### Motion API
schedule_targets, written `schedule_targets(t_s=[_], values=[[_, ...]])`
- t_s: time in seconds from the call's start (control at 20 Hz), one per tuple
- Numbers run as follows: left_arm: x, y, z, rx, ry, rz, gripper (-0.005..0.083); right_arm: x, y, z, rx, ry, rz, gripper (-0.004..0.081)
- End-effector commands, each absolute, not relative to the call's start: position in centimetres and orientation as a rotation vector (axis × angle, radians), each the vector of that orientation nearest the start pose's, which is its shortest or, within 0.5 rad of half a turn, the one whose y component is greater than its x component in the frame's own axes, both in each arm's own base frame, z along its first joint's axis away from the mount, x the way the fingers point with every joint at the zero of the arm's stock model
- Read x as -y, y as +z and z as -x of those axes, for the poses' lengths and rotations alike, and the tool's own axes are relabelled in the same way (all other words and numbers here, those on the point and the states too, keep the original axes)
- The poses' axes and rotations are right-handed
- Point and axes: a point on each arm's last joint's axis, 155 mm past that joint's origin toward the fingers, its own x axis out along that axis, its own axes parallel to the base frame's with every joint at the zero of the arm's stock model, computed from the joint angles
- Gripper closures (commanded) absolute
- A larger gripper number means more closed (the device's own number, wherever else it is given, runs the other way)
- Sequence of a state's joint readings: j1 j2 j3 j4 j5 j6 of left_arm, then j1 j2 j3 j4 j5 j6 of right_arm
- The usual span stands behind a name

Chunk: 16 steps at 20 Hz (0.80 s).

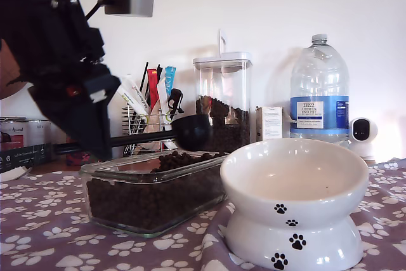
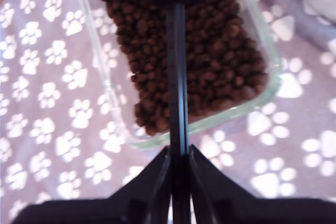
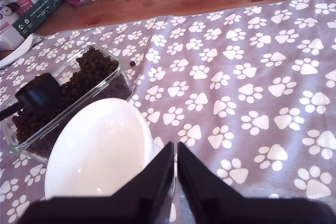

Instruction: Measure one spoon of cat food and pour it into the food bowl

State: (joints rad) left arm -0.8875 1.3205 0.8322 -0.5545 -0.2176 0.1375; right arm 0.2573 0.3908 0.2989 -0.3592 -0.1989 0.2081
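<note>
my first gripper [image 2: 178, 153] pinches the spoon [image 1: 190, 130]; second gripper [image 3: 176, 153] pressed together; bottle [image 1: 319, 90] reads "tesco".

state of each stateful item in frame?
spoon: held level by the handle, cup above the dish
my first claw: shut on spoon
my second claw: shut at the food bowl rim
food bowl: upright, empty
glass dish: full of cat food
canister: lid on

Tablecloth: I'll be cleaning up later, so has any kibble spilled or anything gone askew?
One pellet lies loose on the cloth, just outside the glass dish. Nothing else stands out.
</note>
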Motion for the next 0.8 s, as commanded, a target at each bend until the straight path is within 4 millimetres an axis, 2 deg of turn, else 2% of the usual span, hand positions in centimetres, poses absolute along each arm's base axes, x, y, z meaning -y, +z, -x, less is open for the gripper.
schedule_targets(t_s=[0.0,0.45,0.75], values=[[24.6,10.5,-23.3,-0.809,-0.735,-0.635,0.0795,-9.8,13.5,-23.3,-0.491,0.397,-0.179,0.0781],[29.7,11.4,-19.7,-0.804,-0.959,-0.483,0.0795,-9.5,13.5,-23.4,-0.489,0.380,-0.176,0.0781],[31.5,9.5,-17.2,-0.924,-1.088,-0.398,0.0795,-9.5,13.5,-23.4,-0.489,0.380,-0.176,0.0781]])
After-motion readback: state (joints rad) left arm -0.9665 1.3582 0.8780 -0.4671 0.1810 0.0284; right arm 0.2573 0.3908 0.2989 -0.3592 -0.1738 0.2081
